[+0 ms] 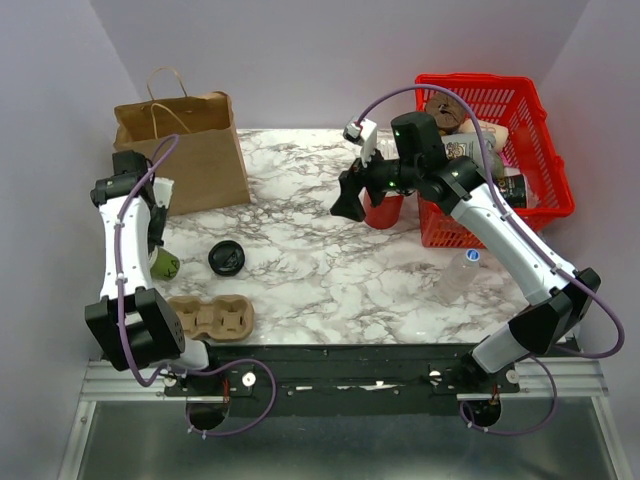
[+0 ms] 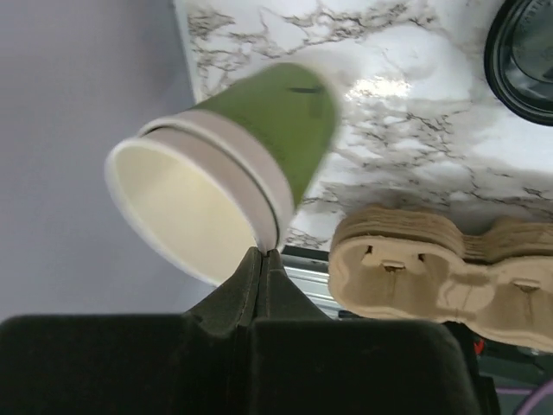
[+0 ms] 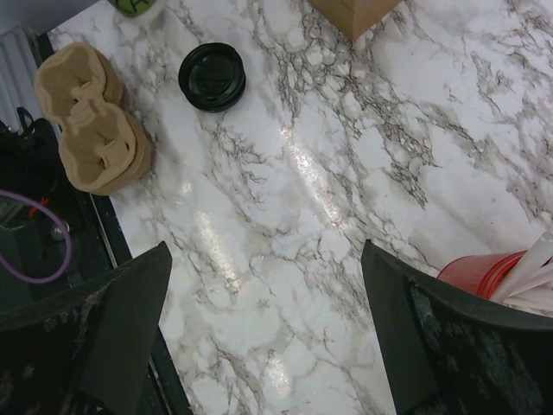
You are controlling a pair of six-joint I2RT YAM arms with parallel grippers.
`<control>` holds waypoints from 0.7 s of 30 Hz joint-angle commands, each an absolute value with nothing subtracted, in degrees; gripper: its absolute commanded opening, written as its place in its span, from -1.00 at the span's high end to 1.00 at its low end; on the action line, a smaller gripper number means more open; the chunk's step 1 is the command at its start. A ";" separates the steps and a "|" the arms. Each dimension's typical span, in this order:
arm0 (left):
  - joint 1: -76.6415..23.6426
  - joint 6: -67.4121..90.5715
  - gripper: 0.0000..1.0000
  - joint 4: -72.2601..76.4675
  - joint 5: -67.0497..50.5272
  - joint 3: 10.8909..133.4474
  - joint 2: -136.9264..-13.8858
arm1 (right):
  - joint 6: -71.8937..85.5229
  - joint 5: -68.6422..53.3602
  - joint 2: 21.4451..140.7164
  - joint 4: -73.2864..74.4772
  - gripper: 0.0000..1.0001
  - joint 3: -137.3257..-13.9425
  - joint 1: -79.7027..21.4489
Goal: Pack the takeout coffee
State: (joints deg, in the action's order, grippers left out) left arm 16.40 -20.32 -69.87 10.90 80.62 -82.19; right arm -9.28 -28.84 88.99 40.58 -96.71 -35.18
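The takeout coffee cup point(image 2: 276, 121) is olive-green paper with a pale rim band and a cream interior. It is held tilted above the table's point(image 1: 330, 270) left edge with its mouth open and unlidded. Its round black lid point(image 1: 226, 258) lies flat on the table, apart from the cup. A pulp cup carrier point(image 1: 210, 317) lies near the front edge.

The left tool point(image 2: 263, 255) is clenched, its tips meeting at the cup rim. The rim is pinched between them.

The right tool point(image 3: 268, 346) is released, jaws wide, above the table beside a red cup point(image 1: 383, 210) holding white sticks.
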 commanded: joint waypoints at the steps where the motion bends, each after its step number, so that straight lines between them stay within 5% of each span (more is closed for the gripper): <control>1: 20.03 -21.51 1.00 -71.71 10.73 80.08 -81.30 | -8.88 -28.39 89.65 39.55 -1.00 -98.35 -35.16; 2: 22.13 -22.49 1.00 -73.55 2.89 81.20 -81.99 | -8.88 -28.65 89.74 39.46 -1.00 -98.26 -35.16; 8: 20.39 -21.71 1.00 -69.89 10.80 80.33 -78.33 | -8.35 -28.92 90.53 39.81 -1.00 -98.61 -35.24; 11: 19.34 -27.93 1.00 -57.41 24.67 67.88 -76.90 | -8.44 -29.00 90.88 39.55 -1.00 -98.17 -35.33; 21: 20.21 -22.24 1.00 -60.99 17.49 66.80 -77.43 | -9.23 -28.30 90.88 39.81 -1.00 -97.74 -35.42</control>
